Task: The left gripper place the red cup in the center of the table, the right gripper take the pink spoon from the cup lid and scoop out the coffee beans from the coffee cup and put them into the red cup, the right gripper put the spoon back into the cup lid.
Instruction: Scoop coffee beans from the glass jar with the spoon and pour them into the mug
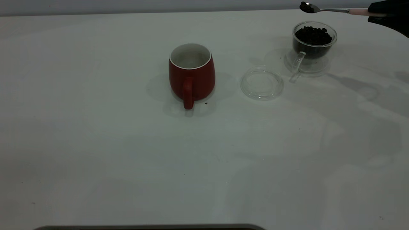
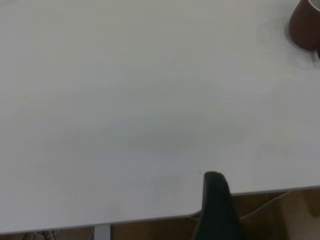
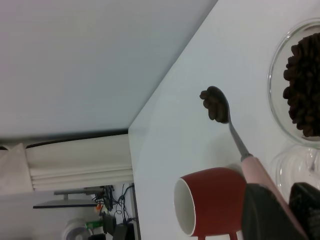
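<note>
The right gripper (image 1: 375, 13), jaws closed on the pink-handled metal spoon (image 1: 332, 10), holds it, loaded with dark coffee beans (image 3: 214, 106), above the clear glass coffee cup (image 1: 314, 40). The dark red ceramic cup (image 1: 191, 75) stands mid-table (image 1: 96, 127), near the clear glass lid (image 1: 262, 83). For the left gripper (image 2: 215, 200), the jaws are open.

red cup (image 1: 191, 75), pink spoon (image 1: 332, 10), white table (image 1: 96, 127)

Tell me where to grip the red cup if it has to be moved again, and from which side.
Grip the red cup by its loop handle, coming from the near table edge, since the handle points that way in the exterior view. Alternatively, pinch the rim from above: the cup stands upright and open, though its rounded body looks too wide to span.
</note>
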Controlling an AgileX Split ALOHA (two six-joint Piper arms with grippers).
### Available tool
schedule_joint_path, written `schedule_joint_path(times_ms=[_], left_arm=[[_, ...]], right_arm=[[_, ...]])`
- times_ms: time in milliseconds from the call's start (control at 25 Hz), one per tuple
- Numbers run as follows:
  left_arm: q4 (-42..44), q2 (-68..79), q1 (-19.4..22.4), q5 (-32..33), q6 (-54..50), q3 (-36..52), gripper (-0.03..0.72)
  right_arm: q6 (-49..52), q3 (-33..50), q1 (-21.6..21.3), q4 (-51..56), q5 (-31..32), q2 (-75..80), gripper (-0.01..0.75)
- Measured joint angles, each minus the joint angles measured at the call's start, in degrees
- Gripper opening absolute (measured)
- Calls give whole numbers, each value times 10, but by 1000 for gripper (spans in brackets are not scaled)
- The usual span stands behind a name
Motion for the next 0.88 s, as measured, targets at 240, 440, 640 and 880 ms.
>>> schedule_joint_path(times_ms=[240, 440, 640, 880], left_arm=[[0, 0, 0, 0, 0, 0, 569], [0, 0, 0, 0, 0, 0, 569], [0, 0, 0, 0, 0, 0, 569], [0, 0, 0, 0, 1, 0, 569]], right_arm=[[-2, 0, 29, 0, 0, 0, 114], [-2, 0, 71, 4, 1, 0, 114], [-6, 0, 121, 22, 1, 0, 114], [-11, 0, 173, 40, 2, 0, 114]])
